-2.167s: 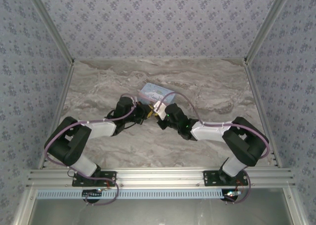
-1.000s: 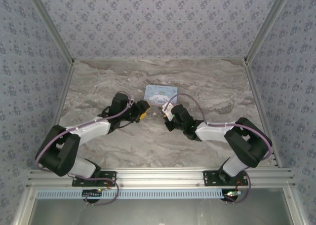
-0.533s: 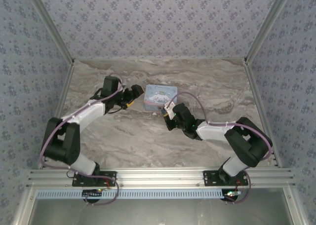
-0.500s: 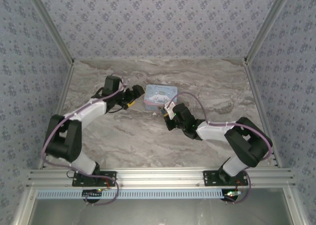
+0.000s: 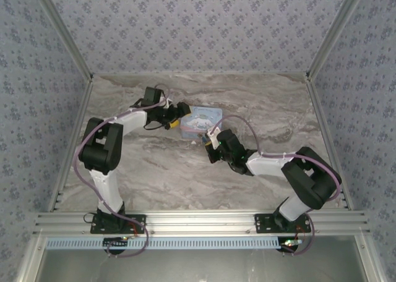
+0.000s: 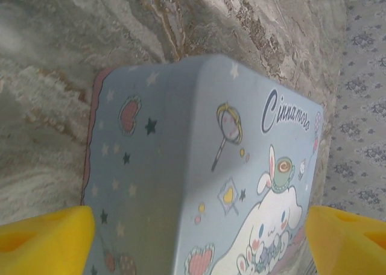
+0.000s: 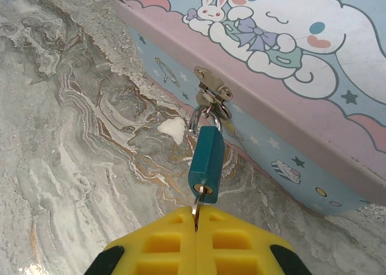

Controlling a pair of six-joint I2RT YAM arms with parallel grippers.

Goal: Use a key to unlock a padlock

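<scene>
The tiny teal padlock [image 7: 206,157] hangs by its silvery shackle [image 7: 205,115] from the metal hasp [image 7: 212,93] on the front of the light-blue cartoon tin [image 7: 283,40]. My right gripper [image 7: 196,227] is shut on a small key [image 7: 195,210], whose tip sits in the keyhole at the padlock's bottom. The left gripper [image 6: 196,254] is open, its yellow fingers [image 6: 42,239] spread either side of the tin [image 6: 199,166], close to its corner. From above, the left gripper [image 5: 178,117] is at the tin's left end and the right gripper [image 5: 210,143] just in front of it.
The tin [image 5: 201,120] rests on a marble-patterned table [image 5: 154,170] a little beyond its middle. Patterned walls [image 5: 198,22] close in the back and both sides. An aluminium rail [image 5: 198,223] runs along the near edge by the arm bases.
The left arm has moved a little toward the back wall, and its open gripper now straddles the tin's left end. The tin has turned slightly. The right gripper has stayed at the padlock.
</scene>
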